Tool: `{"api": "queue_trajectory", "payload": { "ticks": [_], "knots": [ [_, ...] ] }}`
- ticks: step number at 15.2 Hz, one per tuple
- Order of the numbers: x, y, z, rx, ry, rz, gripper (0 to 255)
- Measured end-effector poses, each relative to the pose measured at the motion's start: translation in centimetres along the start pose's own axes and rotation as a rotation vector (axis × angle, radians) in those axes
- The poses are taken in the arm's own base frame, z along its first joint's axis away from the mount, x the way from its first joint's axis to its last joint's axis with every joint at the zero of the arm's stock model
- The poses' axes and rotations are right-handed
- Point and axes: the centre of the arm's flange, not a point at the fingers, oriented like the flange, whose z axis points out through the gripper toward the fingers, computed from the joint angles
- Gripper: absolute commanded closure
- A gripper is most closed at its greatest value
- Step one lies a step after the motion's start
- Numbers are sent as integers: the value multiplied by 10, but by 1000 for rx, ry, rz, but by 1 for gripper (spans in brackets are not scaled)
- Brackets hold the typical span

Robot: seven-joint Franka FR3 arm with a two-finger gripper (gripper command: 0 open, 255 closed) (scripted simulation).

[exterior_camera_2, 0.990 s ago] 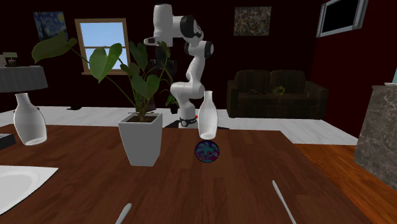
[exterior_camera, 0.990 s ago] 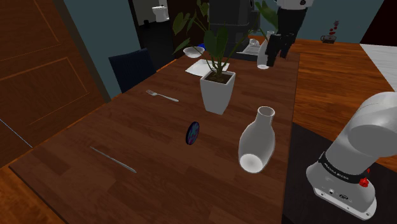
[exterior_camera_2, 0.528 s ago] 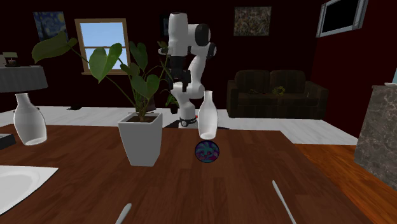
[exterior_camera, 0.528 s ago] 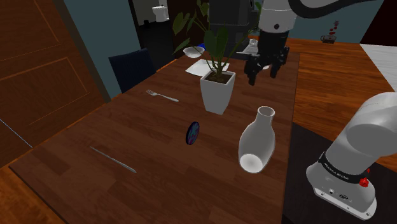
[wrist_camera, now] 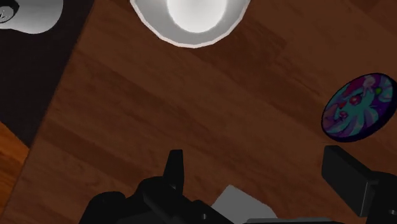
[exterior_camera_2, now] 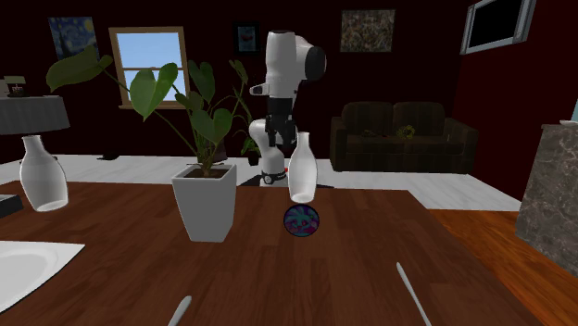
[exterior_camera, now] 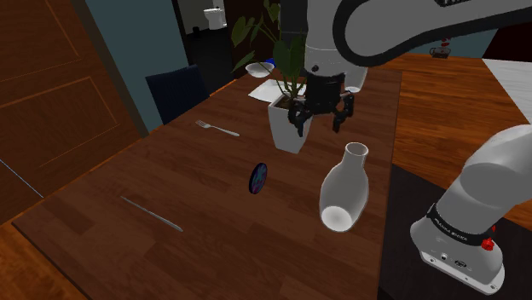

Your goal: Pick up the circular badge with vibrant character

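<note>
The round badge [exterior_camera: 258, 177] carries a bright blue, pink and purple picture and stands on edge on the dark wooden table [exterior_camera: 213, 230]. It sits between the potted plant [exterior_camera: 292, 122] and the white vase [exterior_camera: 345, 187]. My gripper [exterior_camera: 318, 121] hangs in the air above the pot's near side, open, with nothing between its fingers. In the wrist view the badge [wrist_camera: 357, 107] lies just beyond the right-hand finger [wrist_camera: 350, 175], and the gripper [wrist_camera: 261, 172] points down at bare wood. From the second exterior view the badge [exterior_camera_2: 301, 220] sits in front of the vase [exterior_camera_2: 301, 169].
The vase's mouth [wrist_camera: 189, 19] is close ahead of the fingers. A fork [exterior_camera: 216, 128] and a knife [exterior_camera: 152, 213] lie towards the shoulder view's left. A second vase [exterior_camera_2: 43, 174] and a white plate [exterior_camera_2: 28, 269] stand at the far end.
The arm has swung from the table's far end down towards the pot and vase. The gripper is now lower and nearer the badge. The objects have not moved.
</note>
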Motion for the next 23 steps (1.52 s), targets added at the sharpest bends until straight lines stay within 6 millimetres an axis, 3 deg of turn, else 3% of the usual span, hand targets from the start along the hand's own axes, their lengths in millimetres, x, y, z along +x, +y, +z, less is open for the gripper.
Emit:
{"api": "queue_trajectory", "payload": {
  "ticks": [5,13,21,22,23],
  "knots": [
    [-1,-58,26,-5,-12,213,0],
    [21,-154,72,-8,-37,547,0],
    [26,-164,112,-7,-37,599,0],
    [26,-165,114,-7,-37,599,255],
    [26,-165,115,-7,-37,599,255]
  ]
}}
